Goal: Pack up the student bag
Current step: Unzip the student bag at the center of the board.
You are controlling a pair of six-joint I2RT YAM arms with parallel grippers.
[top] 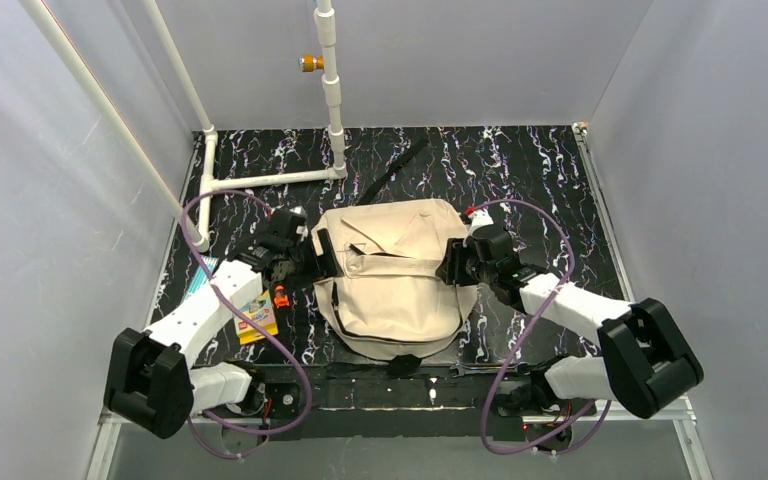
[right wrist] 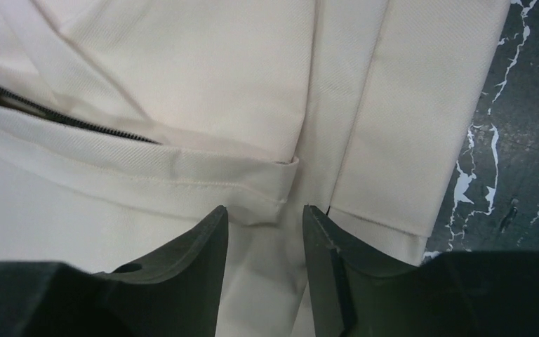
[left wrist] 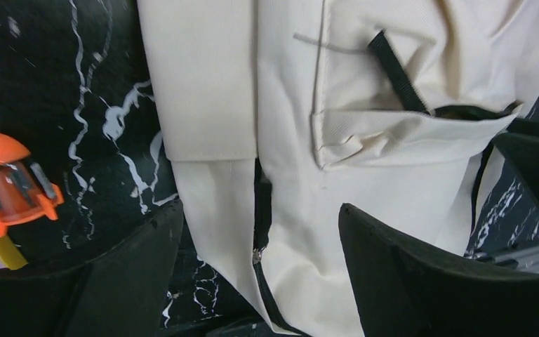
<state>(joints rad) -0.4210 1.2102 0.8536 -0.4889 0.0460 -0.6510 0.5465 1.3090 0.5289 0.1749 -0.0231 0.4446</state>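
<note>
The student bag, a large beige fabric backpack, lies flat in the middle of the black marbled table. My left gripper is at its left edge and stands open. In the left wrist view its fingers straddle the bag's side fabric and a black zip, with wide gaps to both pads of the left gripper. My right gripper is at the bag's right edge. It is open too, with a fold of the bag's cloth lying loose between the fingertips of the right gripper.
An orange sharpener and a yellow book lie on the table left of the bag, by my left arm. A white pipe frame stands at the back left. A black strap trails behind the bag. Grey walls close in three sides.
</note>
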